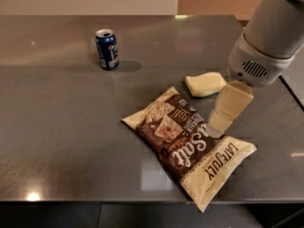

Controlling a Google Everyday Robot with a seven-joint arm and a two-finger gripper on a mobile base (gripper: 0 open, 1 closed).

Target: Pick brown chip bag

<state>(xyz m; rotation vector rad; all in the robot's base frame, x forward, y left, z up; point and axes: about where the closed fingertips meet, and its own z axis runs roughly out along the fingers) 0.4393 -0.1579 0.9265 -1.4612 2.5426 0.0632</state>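
Note:
The brown chip bag (187, 141) lies flat on the grey table (66, 127), right of centre, slanting from upper left to lower right. Its centre is dark brown with chip pictures and its ends are cream, with "Salt" and "LATE JULY" lettering. My gripper (216, 129) hangs from the white arm at the upper right. Its cream finger points down over the right part of the bag, its tip still well above the bag's upper right edge.
A pale yellow sponge-like block (205, 84) lies behind the bag, close to the arm. A blue soda can (107, 49) stands upright at the back left. The table's right edge (292, 87) runs under the arm, and the front edge is near the bag's lower end.

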